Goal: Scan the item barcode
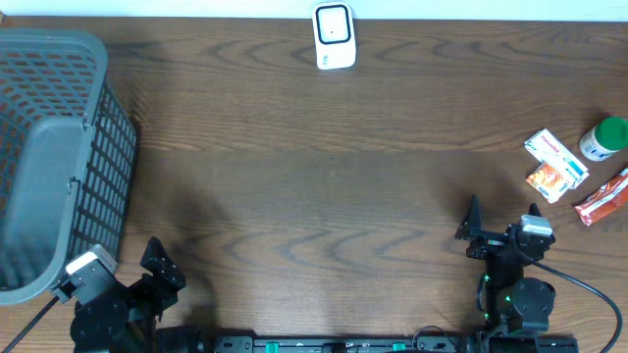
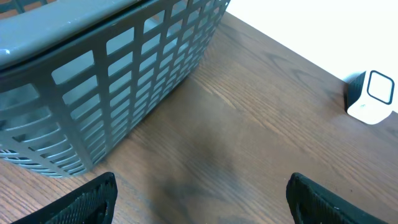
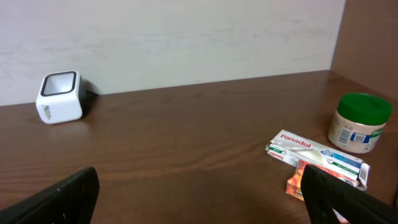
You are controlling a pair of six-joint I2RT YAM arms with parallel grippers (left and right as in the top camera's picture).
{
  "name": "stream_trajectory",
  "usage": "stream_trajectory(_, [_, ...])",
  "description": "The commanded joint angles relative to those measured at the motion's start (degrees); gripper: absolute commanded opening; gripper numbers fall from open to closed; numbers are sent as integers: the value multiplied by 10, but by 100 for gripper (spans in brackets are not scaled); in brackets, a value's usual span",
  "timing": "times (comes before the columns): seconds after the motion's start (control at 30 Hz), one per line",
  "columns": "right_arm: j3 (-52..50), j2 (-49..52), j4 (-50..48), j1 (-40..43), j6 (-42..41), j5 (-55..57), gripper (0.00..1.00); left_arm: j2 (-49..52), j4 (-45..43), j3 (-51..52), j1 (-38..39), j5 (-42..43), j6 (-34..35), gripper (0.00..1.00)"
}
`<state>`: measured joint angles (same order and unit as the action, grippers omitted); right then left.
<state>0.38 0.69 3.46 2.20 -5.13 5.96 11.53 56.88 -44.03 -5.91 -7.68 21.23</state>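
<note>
Both arms wait at the near edge, left gripper (image 2: 199, 202) and right gripper (image 3: 199, 198) spread open, holding nothing. Closing on the Panadol box (image 1: 551, 149) could drag the orange pack (image 1: 547, 180) touching it. Counted: four items at right, including one green-lidded jar (image 1: 604, 139) and one red sachet (image 1: 601, 199); one basket (image 1: 110, 167) left; one scanner (image 1: 334, 36) farthest back.

Even bright indoor light, soft shadows on the table (image 1: 324, 196), sharp focus, slight wide-angle distortion

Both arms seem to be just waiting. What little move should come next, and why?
Probably the right gripper should reach toward the Panadol box: its jaws stand open and empty, the box lies close by on its side of the table, and no item sits at the scanner.
</note>
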Motion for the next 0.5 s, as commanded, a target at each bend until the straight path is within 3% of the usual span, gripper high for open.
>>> stream_trajectory(0.0, [-1, -4, 2, 5, 9, -4, 99, 0, 1, 0, -2, -5, 5, 87])
stream_trajectory(0.33, [-1, -4, 2, 5, 9, -4, 99, -24, 5, 3, 10, -5, 5, 87])
stream_trajectory(0.47, [-1, -4, 2, 5, 9, -4, 99, -57, -48, 48, 26, -3, 5, 87])
